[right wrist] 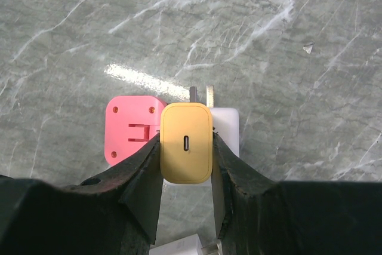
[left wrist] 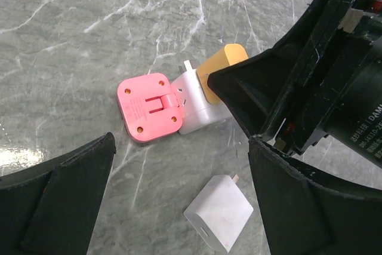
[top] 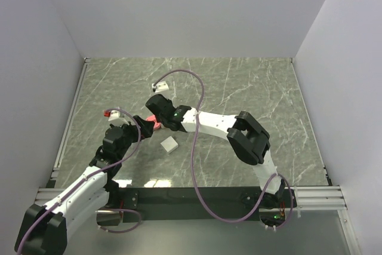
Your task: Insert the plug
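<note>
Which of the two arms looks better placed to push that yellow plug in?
Right, I'd say. The right gripper is shut on the yellow plug, which it holds right at the white adapter. The left gripper hovers open nearby and holds nothing.

Plug (right wrist: 186,143) by socket block (right wrist: 228,126), adapter (right wrist: 128,126) touching left

Yellow plug (right wrist: 186,150) sits against white adapter (right wrist: 228,128), beside pink adapter (right wrist: 128,132).
</note>
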Action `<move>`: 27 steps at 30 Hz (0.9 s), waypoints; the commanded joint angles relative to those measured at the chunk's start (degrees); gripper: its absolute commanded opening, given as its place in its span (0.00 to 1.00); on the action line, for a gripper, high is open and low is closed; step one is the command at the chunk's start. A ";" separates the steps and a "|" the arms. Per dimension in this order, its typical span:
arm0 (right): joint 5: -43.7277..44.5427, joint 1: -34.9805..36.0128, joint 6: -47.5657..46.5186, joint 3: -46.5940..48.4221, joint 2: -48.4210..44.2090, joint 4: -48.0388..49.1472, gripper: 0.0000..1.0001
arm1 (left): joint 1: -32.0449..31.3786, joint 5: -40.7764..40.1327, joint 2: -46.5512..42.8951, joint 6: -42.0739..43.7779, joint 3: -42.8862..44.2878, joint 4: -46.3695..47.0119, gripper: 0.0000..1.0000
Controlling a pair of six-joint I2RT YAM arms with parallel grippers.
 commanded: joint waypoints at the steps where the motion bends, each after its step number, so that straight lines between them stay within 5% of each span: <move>1: -8.19 1.07 2.27 -8.33 9.66 -16.92 0.00 | 0.45 0.82 -0.53 0.36 -0.46 1.97 0.99; 27: -10.57 5.64 6.66 -12.55 17.75 -17.88 0.00 | 0.98 1.70 -1.15 0.28 -1.16 2.85 0.99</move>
